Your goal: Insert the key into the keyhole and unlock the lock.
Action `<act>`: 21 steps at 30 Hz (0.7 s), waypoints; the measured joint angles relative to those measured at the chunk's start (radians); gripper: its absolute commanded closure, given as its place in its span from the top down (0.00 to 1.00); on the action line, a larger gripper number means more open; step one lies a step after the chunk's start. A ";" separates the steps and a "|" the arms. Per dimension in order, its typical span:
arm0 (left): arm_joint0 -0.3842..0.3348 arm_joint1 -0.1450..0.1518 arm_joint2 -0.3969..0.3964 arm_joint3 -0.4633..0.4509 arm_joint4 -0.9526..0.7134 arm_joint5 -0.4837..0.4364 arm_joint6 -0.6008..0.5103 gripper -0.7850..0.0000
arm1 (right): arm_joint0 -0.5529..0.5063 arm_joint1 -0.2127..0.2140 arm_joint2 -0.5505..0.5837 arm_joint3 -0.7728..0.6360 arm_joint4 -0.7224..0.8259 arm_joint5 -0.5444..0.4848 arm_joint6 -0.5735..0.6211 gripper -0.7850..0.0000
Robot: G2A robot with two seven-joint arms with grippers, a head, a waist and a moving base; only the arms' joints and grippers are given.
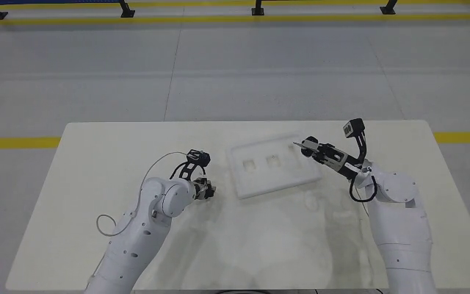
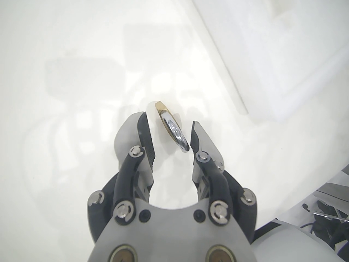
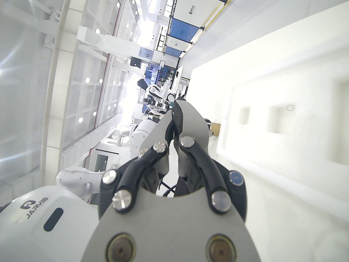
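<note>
The left hand (image 2: 168, 125) sits partly open astride the lock (image 2: 174, 133) on the table (image 1: 294, 242) left of the foam tray (image 1: 253, 189) (likely to steady it), while the right hand (image 1: 308, 143), clamped on what seems the key (image 1: 299, 144), hovers by the tray's right end.

Padlock (image 2: 174, 131) – brass body, chrome shackle, seen edge-on & tilted – sits btwn the left gripper's (image 2: 168, 120) spread fingers, resting on the white table (image 2: 68, 55). The key (image 1: 298, 144), a thin metal sliver, pokes from the right gripper's (image 1: 309, 144) pinched tips.
</note>
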 measured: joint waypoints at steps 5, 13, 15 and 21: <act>-0.003 0.001 0.002 0.000 0.001 0.006 0.006 0.39 | 0.000 0.000 0.000 0.000 0.000 0.000 0.000 0.00; -0.006 0.005 -0.002 -0.004 0.005 0.008 0.007 0.23 | 0.000 0.000 0.000 0.000 0.000 0.000 0.000 0.00; -0.007 0.006 -0.002 -0.005 0.007 0.009 0.007 0.12 | 0.000 0.000 0.000 0.000 0.000 0.000 0.000 0.00; -0.007 0.008 0.000 -0.007 0.012 0.008 0.009 0.00 | 0.000 0.000 0.000 0.000 0.000 0.000 0.000 0.00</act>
